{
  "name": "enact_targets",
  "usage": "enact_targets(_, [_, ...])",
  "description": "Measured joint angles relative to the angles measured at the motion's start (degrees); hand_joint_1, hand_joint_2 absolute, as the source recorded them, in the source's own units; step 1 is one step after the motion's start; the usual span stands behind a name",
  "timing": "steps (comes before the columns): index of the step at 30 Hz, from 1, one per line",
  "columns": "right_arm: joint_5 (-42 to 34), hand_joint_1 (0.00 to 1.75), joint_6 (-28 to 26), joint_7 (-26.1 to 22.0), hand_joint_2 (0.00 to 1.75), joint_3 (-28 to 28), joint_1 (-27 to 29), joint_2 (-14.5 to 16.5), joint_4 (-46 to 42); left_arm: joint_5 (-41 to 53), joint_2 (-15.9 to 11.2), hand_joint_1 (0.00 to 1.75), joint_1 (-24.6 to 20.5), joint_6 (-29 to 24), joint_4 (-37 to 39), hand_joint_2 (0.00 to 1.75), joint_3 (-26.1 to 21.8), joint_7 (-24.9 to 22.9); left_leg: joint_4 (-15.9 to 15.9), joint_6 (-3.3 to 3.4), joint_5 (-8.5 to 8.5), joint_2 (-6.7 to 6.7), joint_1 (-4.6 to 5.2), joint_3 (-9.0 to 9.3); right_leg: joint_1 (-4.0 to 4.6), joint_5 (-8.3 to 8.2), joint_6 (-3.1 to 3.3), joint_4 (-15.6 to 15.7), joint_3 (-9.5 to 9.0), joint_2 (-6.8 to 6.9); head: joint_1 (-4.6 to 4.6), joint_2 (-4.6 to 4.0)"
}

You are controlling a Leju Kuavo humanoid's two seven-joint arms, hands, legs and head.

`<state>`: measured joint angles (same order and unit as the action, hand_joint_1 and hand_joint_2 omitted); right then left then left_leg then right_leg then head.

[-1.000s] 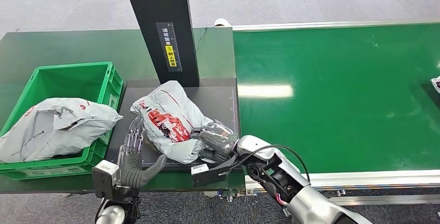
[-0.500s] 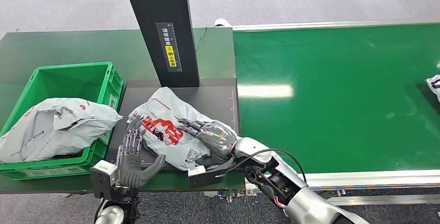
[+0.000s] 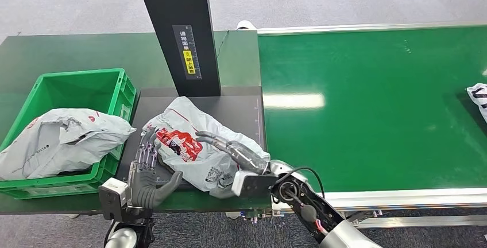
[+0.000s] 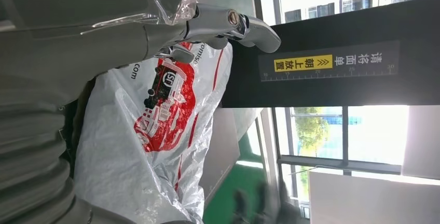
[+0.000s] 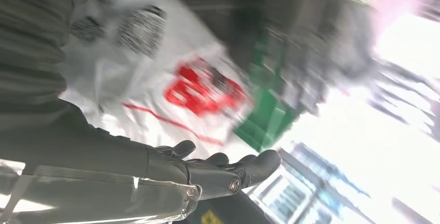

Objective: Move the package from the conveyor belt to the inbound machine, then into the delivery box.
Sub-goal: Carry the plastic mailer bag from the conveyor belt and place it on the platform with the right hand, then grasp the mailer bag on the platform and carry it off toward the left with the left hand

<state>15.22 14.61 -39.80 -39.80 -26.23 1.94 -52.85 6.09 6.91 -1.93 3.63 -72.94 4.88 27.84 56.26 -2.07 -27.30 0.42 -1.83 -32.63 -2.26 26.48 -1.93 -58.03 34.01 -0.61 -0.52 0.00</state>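
Left hand [image 3: 146, 170]: at the near table edge, palm up, fingers [image 3: 146, 154] straight and parted, tips just under the package's near-left edge, thumb out to the side; nothing gripped.
Right hand [image 3: 232, 151]: laid flat across the package top, fingers [image 3: 213, 140] extended and slightly apart, not curled round anything.
Package [image 3: 192, 144]: grey-white crumpled poly mailer, red-and-black printed graphic, small black print near the right wrist; lying on the dark platform [image 3: 241, 107] of the inbound machine.
Scanner column [image 3: 179, 30]: black, upright behind the package; scale strip with Chinese characters, yellow tag, text too small to read from the head view.
Green crate [image 3: 86, 90]: left of platform, holding another grey mailer [image 3: 60, 139].
Green conveyor belt [image 3: 373, 104]: to the right; further parcel [image 3: 478, 94] at far edge.
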Motion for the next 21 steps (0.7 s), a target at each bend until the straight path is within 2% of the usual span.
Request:
enact_targets(4, [-6.72,0.00,0.71,-0.24,1.75,7.46,4.33,0.37,-6.00,0.27,0.05,0.00,-0.65,0.08,0.01,1.75,0.85,0.05,0.00,0.00,0.00,0.01,0.00,-0.01,0.00,0.00,0.00,0.00,-0.01,0.00,0.01,0.00])
enact_targets(13, [-5.07,0.00,-2.67,0.60,1.75,18.71,8.93,2.72,-11.94,6.77,0.10,0.00,-4.36,-2.43,0.61,1.75,2.88,-0.57,0.00,0.00,0.01,0.00,0.00,0.04,0.00,-0.01,0.01,0.00,-0.03,0.01,0.01,0.00])
enact_targets(21, [-5.21,0.00,-4.91,1.71,1.75,24.40,10.66,4.36,-13.68,23.19,0.04,0.00,-13.57,-6.74,7.70,1.75,7.29,-5.33,0.02,0.00,0.01,0.00,0.01,0.05,-0.01,-0.02,0.01,0.00,-0.04,0.01,0.01,0.00])
